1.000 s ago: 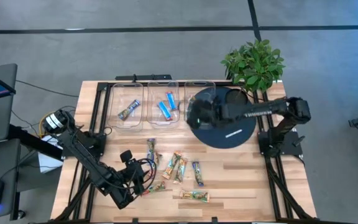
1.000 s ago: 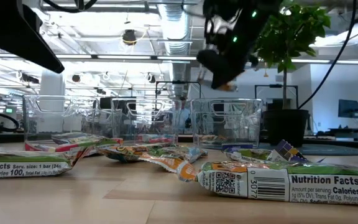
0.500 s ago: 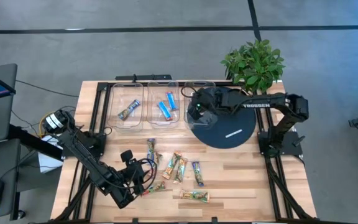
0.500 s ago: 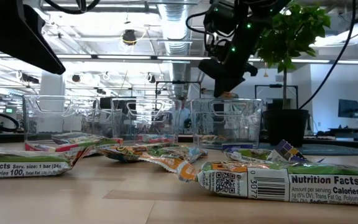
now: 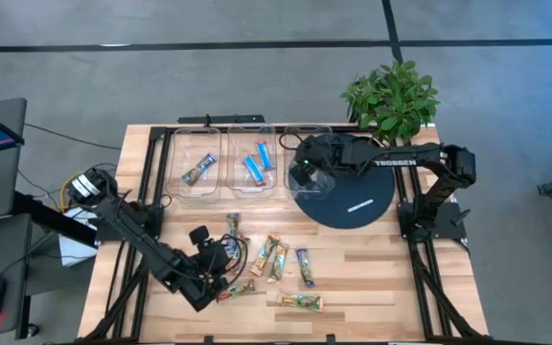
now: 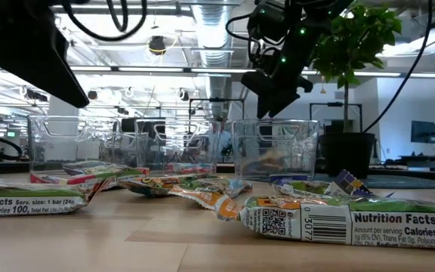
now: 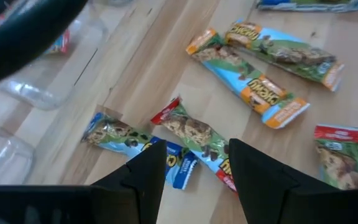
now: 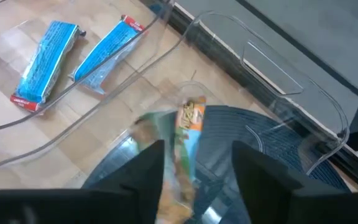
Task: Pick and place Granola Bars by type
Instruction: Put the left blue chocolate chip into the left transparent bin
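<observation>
Several granola bars (image 5: 274, 257) lie loose on the wooden table's near middle. My left gripper (image 5: 217, 257) hovers open just above them; a red-ended bar (image 7: 194, 132) and a blue one (image 7: 174, 163) lie under its fingers, untouched. My right gripper (image 5: 305, 172) stands open above the right clear bin (image 5: 307, 144). An orange-green bar (image 8: 188, 127), blurred, shows below its fingers inside that bin, also seen low in the bin (image 6: 266, 160). The middle bin (image 5: 254, 161) holds two blue bars (image 8: 73, 59). The left bin (image 5: 197, 163) holds one bar.
A dark round disc (image 5: 353, 196) lies at the far right, partly under the right bin. A potted plant (image 5: 391, 96) stands at the far right corner. Cables and the arm base (image 5: 89, 187) sit at the table's left edge. Bare wood (image 5: 372, 278) shows at the near right.
My right gripper came down a little over the right bin with an orange-green bar, then opened and let it go. The bar has dropped into the bin. My left gripper has gone toward the table's right and far side, nearer the loose bars, still open.
</observation>
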